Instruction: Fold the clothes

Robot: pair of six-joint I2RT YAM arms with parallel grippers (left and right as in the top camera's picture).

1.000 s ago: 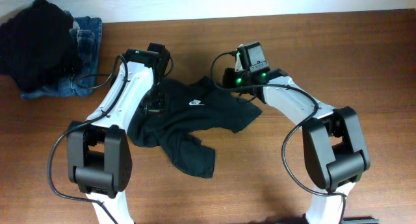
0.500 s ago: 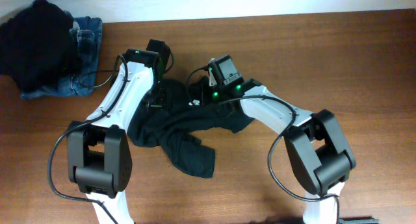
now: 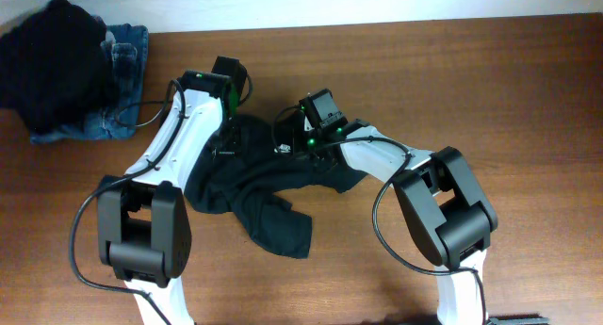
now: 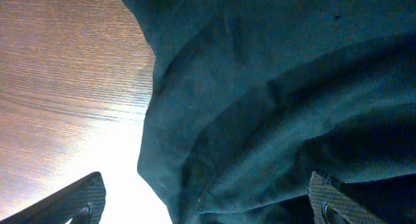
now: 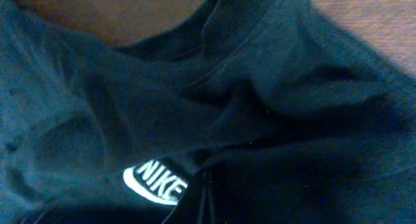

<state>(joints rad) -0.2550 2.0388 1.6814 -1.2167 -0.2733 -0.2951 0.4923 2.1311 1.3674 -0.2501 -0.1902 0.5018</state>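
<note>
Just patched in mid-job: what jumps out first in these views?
A crumpled dark T-shirt lies mid-table between both arms, its white Nike logo showing. The right gripper is pinched shut on its cloth, the left gripper spread open over it. A dark pile on blue jeans sits in the far left corner.

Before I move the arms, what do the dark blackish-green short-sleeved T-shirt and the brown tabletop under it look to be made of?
The dark blackish-green T-shirt: thin, matte knit cloth, likely cotton jersey; soft creases, ribbed collar. The brown tabletop: wood or wood-look laminate, cannot tell which; streaky grain, smooth sheen under glare.
</note>
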